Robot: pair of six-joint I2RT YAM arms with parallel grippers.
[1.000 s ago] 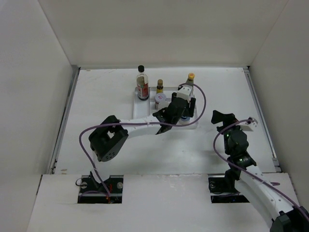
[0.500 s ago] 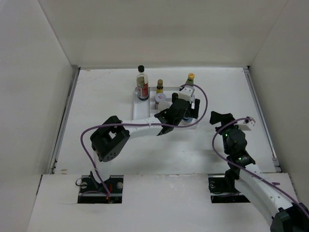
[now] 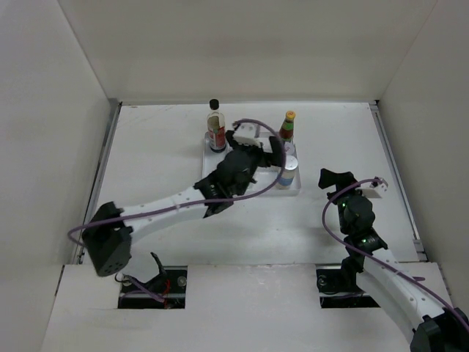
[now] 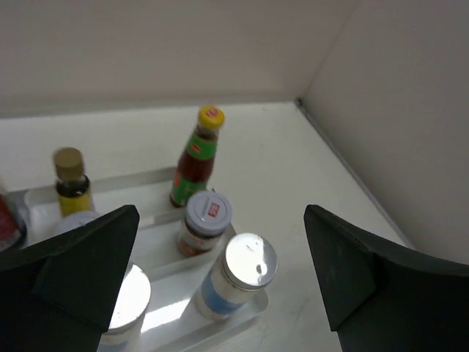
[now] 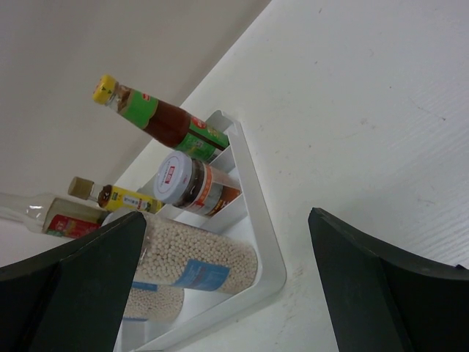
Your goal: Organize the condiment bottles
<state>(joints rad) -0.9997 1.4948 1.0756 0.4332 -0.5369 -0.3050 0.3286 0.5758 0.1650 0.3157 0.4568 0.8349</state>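
Observation:
The condiment bottles stand in a white divided tray (image 3: pixel 220 170). In the left wrist view I see the red sauce bottle (image 4: pixel 196 158), a small yellow bottle (image 4: pixel 72 185), a pale-lidded jar (image 4: pixel 207 220), and a blue-labelled shaker (image 4: pixel 240 277) at the tray's corner. A second shaker (image 4: pixel 130 302) stands left of it. My left gripper (image 3: pixel 272 152) hovers open above them, holding nothing. The tall clear bottle (image 3: pixel 215 125) stands at the tray's far left. My right gripper (image 3: pixel 344 183) is open to the right of the tray (image 5: pixel 267 242), facing the blue-labelled shaker (image 5: pixel 198 264).
White walls close in the table on the left, back and right. A raised edge (image 3: pixel 396 176) runs along the table's right side. The left arm (image 3: pixel 168 205) stretches diagonally over the table, its purple cable looping above the tray.
My left gripper has opened, let go of the blue-labelled shaker at the tray's near right corner, and lifted back toward the left. The right arm has barely moved.

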